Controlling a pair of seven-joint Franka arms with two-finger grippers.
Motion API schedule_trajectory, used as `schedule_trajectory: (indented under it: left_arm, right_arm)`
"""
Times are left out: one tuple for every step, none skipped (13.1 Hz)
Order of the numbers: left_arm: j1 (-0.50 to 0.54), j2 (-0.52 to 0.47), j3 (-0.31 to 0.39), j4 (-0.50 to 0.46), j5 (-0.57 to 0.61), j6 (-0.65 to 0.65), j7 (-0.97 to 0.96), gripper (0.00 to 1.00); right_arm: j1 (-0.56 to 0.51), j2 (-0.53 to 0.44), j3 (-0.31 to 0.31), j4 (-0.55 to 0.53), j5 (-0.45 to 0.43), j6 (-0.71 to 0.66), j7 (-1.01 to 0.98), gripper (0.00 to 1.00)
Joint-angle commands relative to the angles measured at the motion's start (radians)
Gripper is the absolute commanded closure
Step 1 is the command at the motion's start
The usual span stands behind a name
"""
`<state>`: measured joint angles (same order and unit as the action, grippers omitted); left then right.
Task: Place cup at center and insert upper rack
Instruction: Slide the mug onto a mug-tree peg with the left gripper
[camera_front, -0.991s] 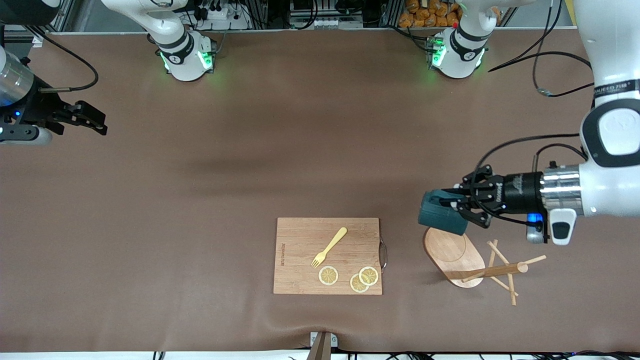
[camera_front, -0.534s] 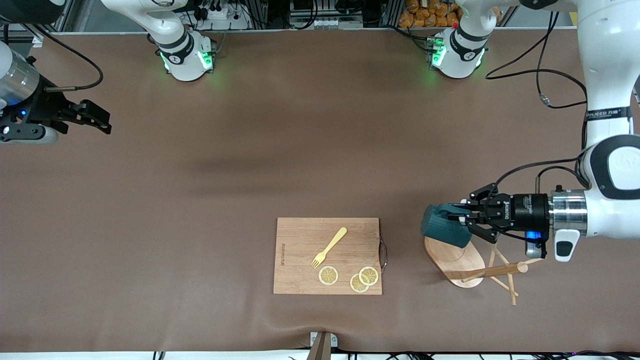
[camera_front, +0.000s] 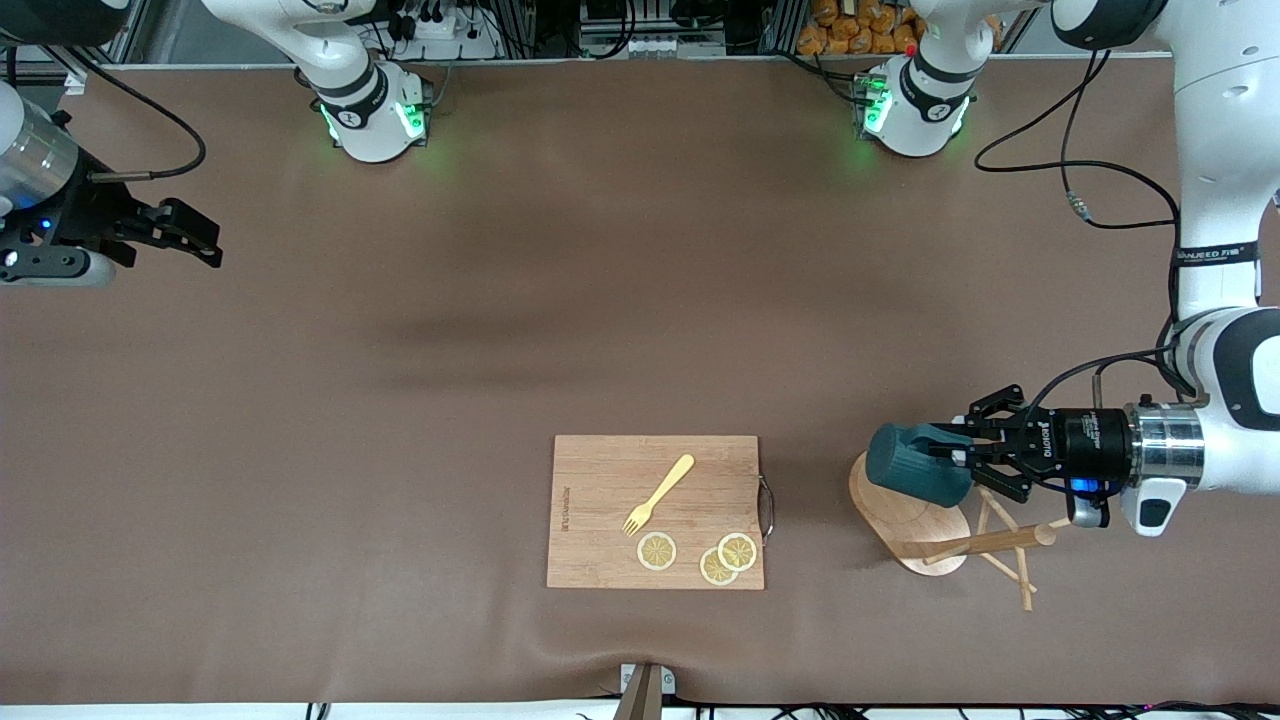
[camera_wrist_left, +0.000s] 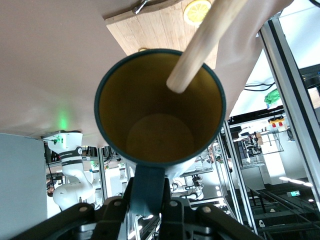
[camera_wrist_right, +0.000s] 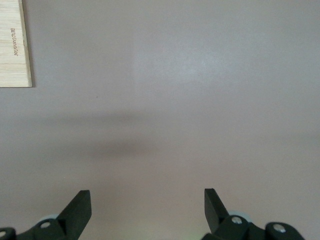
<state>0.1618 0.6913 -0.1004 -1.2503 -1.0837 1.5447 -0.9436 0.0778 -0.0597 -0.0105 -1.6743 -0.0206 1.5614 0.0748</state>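
Cup (camera_front: 915, 468): hard, likely ceramic and breakable; held sideways over rack (camera_front: 935, 520) base, toward the left arm's end.
Left gripper (camera_front: 962, 458): pinching the handle, a firm hold point.
Right gripper (camera_front: 205, 240): spread, waiting over bare table.

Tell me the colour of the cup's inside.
Yellowish-tan inside the cup, with a dark teal rim; the left wrist view shows it best.
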Motion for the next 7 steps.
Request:
schedule_trajectory:
  left_arm:
    - [0.021, 0.001, -0.01, 0.008, -0.022, -0.017, 0.011, 1.0]
    - [0.022, 0.001, -0.01, 0.008, -0.022, -0.017, 0.011, 1.0]
    - [0.033, 0.002, -0.01, 0.008, -0.022, -0.017, 0.011, 1.0]
    - [0.042, 0.002, -0.012, 0.008, -0.024, -0.017, 0.012, 1.0]
    - [0.044, 0.004, -0.012, 0.008, -0.03, -0.018, 0.011, 1.0]
    - [0.057, 0.007, -0.012, 0.008, -0.054, -0.038, 0.012, 1.0]
    - [0.065, 0.016, -0.012, 0.008, -0.074, -0.061, 0.017, 1.0]
  right_arm:
    - [0.01, -0.028, -0.002, -0.018, -0.016, -0.006, 0.022, 0.0]
    - [0.01, -0.028, -0.002, -0.018, -0.016, -0.006, 0.022, 0.0]
    - [0.01, -0.028, -0.002, -0.018, -0.016, -0.006, 0.022, 0.0]
    - [0.01, -0.028, -0.002, -0.018, -0.016, -0.006, 0.02, 0.0]
    - [0.01, -0.028, -0.002, -0.018, -0.016, -0.006, 0.022, 0.0]
    - [0.008, -0.028, -0.002, -0.018, -0.016, -0.006, 0.02, 0.0]
    - [0.01, -0.028, -0.002, -0.018, -0.015, -0.006, 0.02, 0.0]
